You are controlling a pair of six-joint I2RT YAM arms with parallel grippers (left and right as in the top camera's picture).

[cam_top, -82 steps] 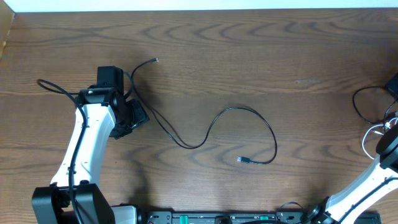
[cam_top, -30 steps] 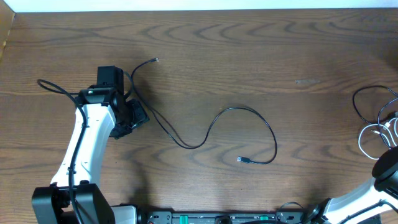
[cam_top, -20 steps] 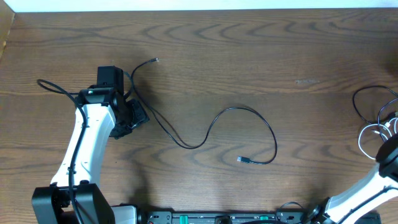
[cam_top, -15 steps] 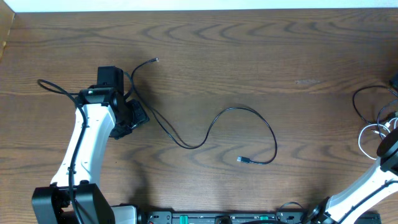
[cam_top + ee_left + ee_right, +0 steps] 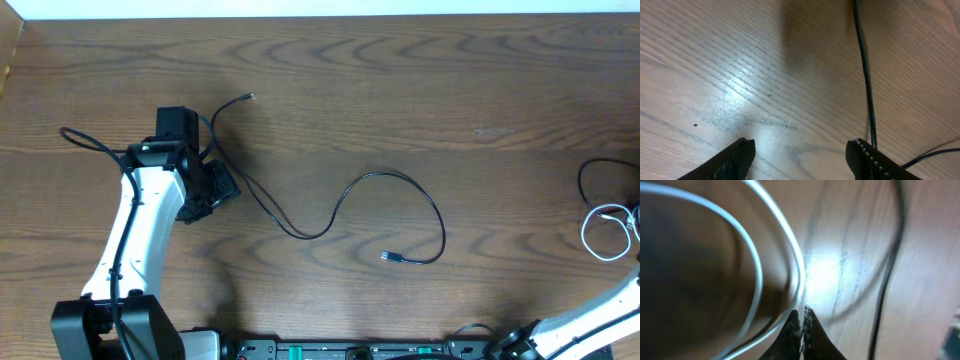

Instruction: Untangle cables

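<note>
While the left arm waits over the left part of the wooden table (image 5: pixel 420 80), the left gripper (image 5: pixel 801 147) is spread wide well above the wood, with nothing between its fingers. A long black cable (image 5: pixel 385 175) passes right by one finger in the wrist view, but it is not held. That cable snakes from a small plug (image 5: pixel 250 97) near the left arm, across the middle of the table, to its other plug (image 5: pixel 390 257). Over at the far right edge, the right gripper (image 5: pixel 801 317) has its fingertips pressed together. Its wrist view is blurred, but they look pinched on the white cable (image 5: pixel 584 230), whose loops lie near a second black cable (image 5: pixel 600 163)
</note>
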